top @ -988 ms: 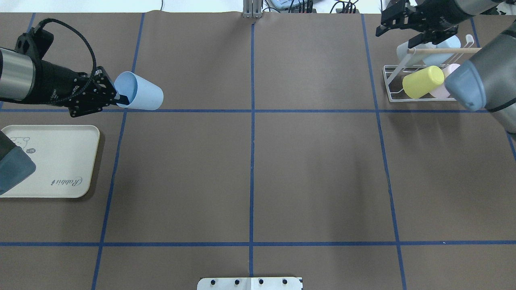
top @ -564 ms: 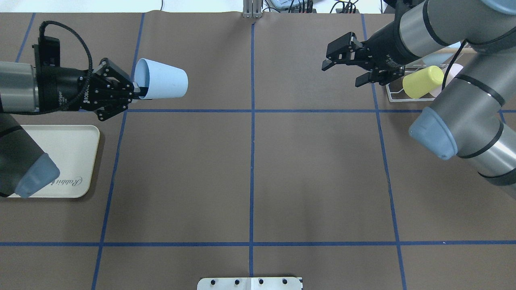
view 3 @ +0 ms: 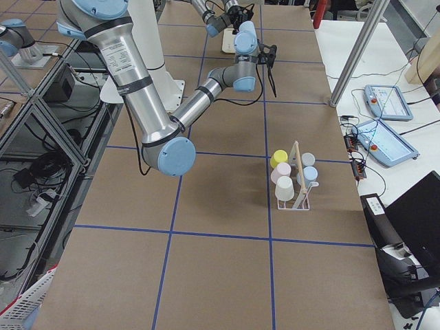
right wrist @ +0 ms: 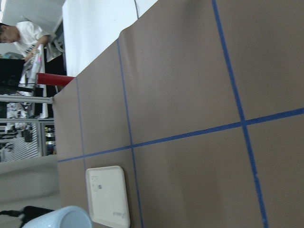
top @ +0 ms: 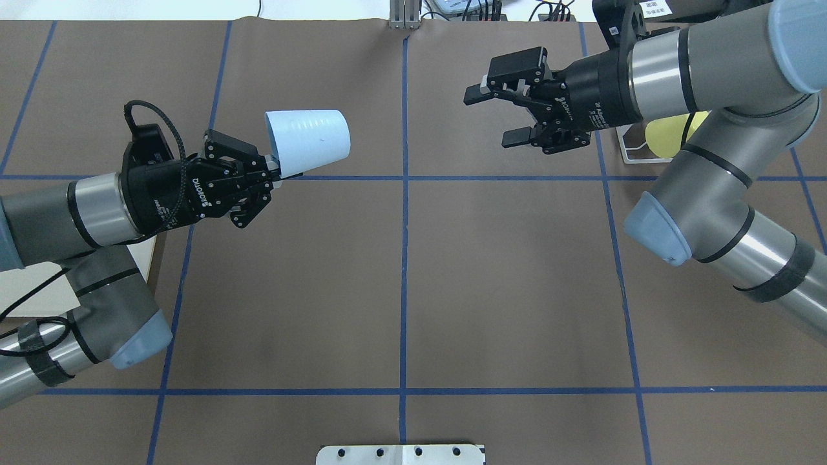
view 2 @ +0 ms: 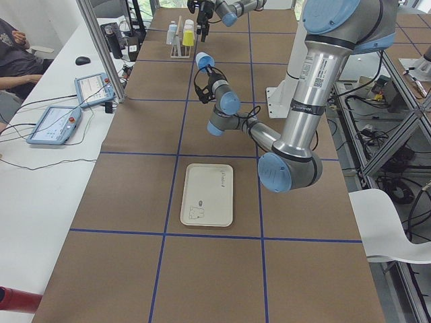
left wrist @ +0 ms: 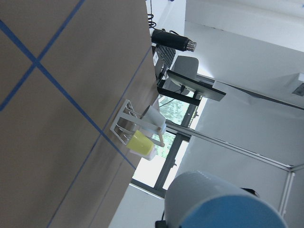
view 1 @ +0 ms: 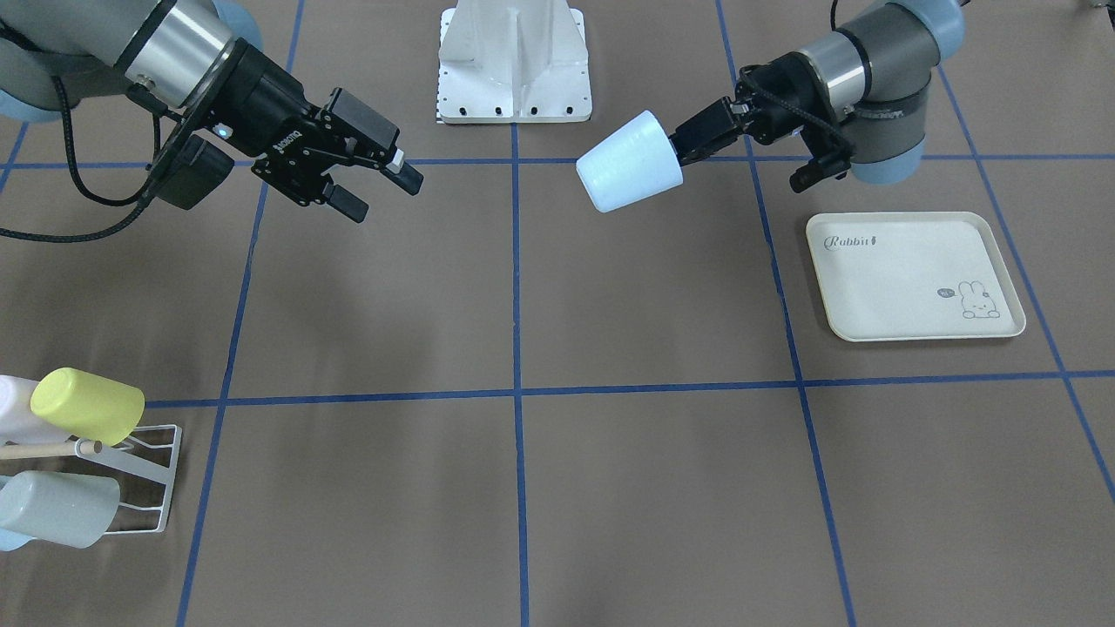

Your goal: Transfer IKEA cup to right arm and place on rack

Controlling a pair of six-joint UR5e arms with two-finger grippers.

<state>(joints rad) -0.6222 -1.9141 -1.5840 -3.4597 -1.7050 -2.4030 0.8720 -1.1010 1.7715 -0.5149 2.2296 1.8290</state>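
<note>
IKEA cup [top: 308, 143] is held off the table, well apart from the rack [view 1: 139, 488]. Long axis roughly level, closed base pointing toward the rack, mouth at the left gripper [top: 274, 170], which is clamped on its rim. Right gripper [top: 496, 117] has its jaws spread and empty, between cup and rack. Since the earlier frame the cup is nearer the rack and the right gripper farther from it.

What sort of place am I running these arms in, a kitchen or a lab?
Most likely a robotics lab workcell, not a kitchen: the table is covered in brown paper with a blue tape grid, two teach pendants lie on a white side desk, and aluminium frame posts stand alongside.
</note>
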